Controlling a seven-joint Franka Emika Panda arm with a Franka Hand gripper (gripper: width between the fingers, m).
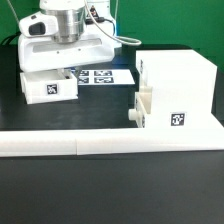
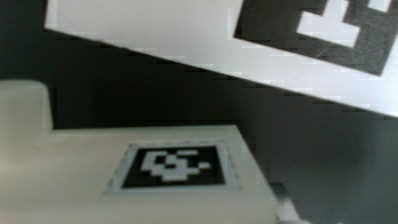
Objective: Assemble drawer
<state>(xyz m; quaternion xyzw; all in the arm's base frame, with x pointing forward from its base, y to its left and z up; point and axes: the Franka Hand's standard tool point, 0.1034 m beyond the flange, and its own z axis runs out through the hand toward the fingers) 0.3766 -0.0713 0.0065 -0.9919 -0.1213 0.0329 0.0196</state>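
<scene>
My gripper [image 1: 52, 72] hangs low at the exterior view's left, directly over a small white drawer part [image 1: 48, 88] with a black marker tag on its face. Its fingers are hidden behind the hand and the part, so I cannot tell whether they hold it. In the wrist view the same part [image 2: 107, 160] fills the near field, very close and blurred, and no finger shows clearly. The white drawer box [image 1: 178, 90] stands at the exterior view's right, with a smaller white piece [image 1: 139, 110] against its left side.
The marker board [image 1: 100, 76] lies flat behind the gripper and also shows in the wrist view [image 2: 267, 40]. A long white bar [image 1: 100, 144] runs across the front of the black table. Cables hang behind the arm.
</scene>
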